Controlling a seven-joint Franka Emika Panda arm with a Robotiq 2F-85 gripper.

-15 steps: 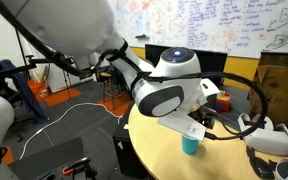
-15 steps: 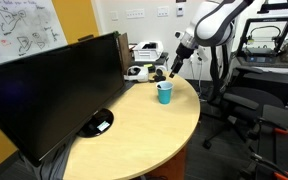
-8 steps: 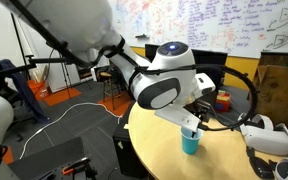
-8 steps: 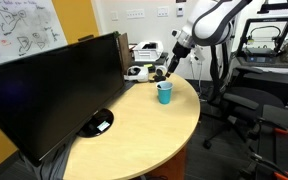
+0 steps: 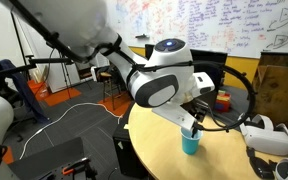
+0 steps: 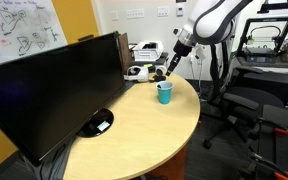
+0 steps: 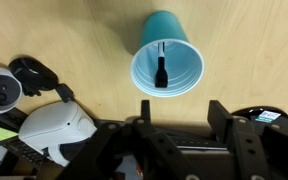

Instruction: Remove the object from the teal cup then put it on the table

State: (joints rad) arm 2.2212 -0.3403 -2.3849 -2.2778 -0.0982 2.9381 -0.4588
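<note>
The teal cup (image 7: 167,67) stands upright on the light-yellow table (image 7: 74,40); it also shows in both exterior views (image 5: 190,142) (image 6: 164,93). Inside it, the thin dark stick-like object (image 7: 161,70) leans against the wall, wider end up. My gripper (image 7: 179,115) is open and empty, its two dark fingers spread, hovering just above and beside the cup's rim. In an exterior view the gripper (image 6: 160,74) hangs right over the cup.
A white VR headset (image 7: 54,130) and a dark controller (image 7: 32,75) lie on the table near the cup. A large black monitor (image 6: 54,85) stands along one side. A red-orange container (image 5: 223,100) sits at the table's far side.
The arm has shifted a little over the cup between the earliest frame and now. The cup and the object have not moved.
</note>
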